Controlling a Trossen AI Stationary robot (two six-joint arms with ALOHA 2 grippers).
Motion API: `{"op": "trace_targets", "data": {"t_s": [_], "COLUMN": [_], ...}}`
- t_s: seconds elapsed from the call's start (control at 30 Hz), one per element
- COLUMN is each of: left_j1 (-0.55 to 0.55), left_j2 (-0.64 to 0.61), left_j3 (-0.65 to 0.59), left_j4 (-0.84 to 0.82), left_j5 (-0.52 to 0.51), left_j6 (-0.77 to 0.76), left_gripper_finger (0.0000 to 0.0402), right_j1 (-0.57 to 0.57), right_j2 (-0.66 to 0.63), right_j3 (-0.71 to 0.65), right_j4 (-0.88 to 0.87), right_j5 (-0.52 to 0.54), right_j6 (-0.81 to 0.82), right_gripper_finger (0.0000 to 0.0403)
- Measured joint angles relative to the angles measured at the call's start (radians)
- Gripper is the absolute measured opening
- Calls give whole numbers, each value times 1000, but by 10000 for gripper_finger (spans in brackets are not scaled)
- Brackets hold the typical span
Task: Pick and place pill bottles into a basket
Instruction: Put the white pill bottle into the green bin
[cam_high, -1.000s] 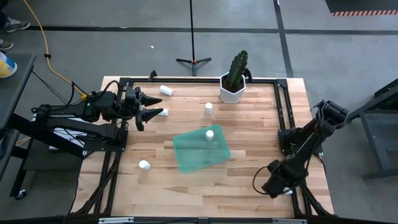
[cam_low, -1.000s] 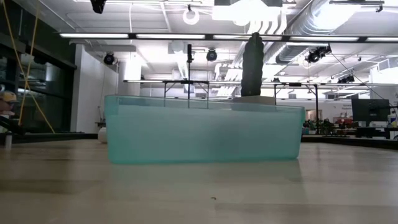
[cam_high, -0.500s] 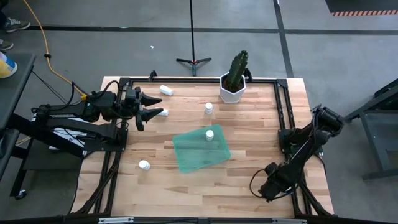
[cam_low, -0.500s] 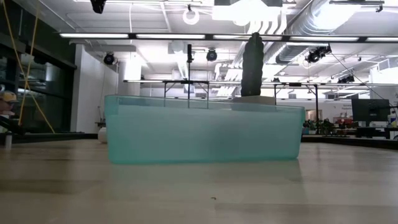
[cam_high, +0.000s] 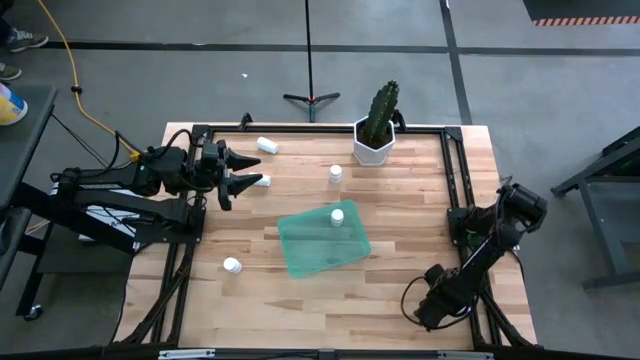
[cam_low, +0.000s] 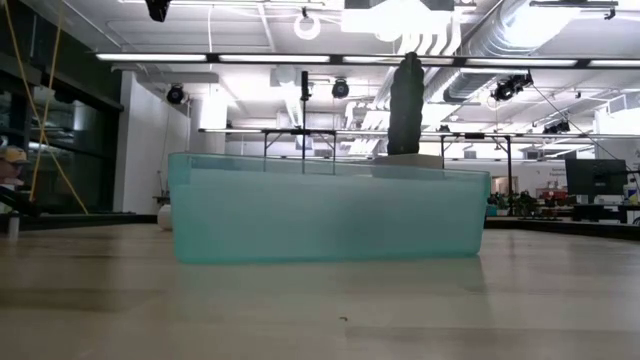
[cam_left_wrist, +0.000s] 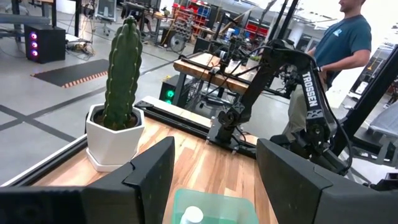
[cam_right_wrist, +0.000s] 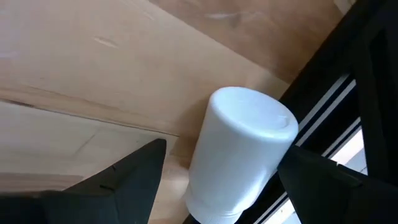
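The teal-green basket (cam_high: 322, 240) lies mid-table with one white pill bottle (cam_high: 337, 216) standing in it. Loose bottles rest on the wood: one at the far left (cam_high: 267, 145), one near my left gripper (cam_high: 262, 181), one upright by the pot (cam_high: 335, 174), and one at the near left (cam_high: 232, 265). My left gripper (cam_high: 243, 171) is open and empty over the table's left side. My right gripper (cam_high: 425, 308) is open and low at the near right. Its fingers stand on either side of another white bottle (cam_right_wrist: 242, 155), which the arm hides in the high view. My right gripper's fingers (cam_right_wrist: 134, 180) flank the white bottle's side (cam_right_wrist: 217, 168) from above, slanting down. The bottle rests on the wood beside the black rail. I cannot tell whether either finger touches it.
A white hexagonal pot with a cactus (cam_high: 377, 135) stands at the far edge. Black frame rails (cam_high: 455, 190) run along the table's edges, one right beside the bottle in the right wrist view (cam_right_wrist: 348, 93). A person (cam_left_wrist: 345, 37) stands beyond the table.
My right arm has lowered its gripper a little by the right rail. My left arm, the basket and the bottles have kept still.
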Motion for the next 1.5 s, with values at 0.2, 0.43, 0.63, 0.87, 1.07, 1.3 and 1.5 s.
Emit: {"op": "trace_targets", "data": {"t_s": [0.2,0.43,0.63,0.87,1.07,1.3,1.5], "left_j1": [0,0,0,0,0,0,0], "left_j2": [0,0,0,0,0,0,0], "left_j3": [0,0,0,0,0,0,0], "left_j4": [0,0,0,0,0,0,0], "left_j5": [0,0,0,0,0,0,0], "left_j6": [0,0,0,0,0,0,-3], "left_gripper_finger": [262,262,262,262,262,262,262], "right_j1": [-1,-1,0,-1,-40,-108,-181], "right_j2": [1,3,3,4,-13,-104,-178], "right_j3": [-1,-2,-3,-3,-7,-5,22], "right_j4": [-9,2,22,32,32,47,55], "right_j5": [6,26,45,40,27,214,415], "right_j6": [-7,-12,-23,-40,-42,-56,-143], "right_gripper_finger": [298,258,193,150,150,145,145]}}
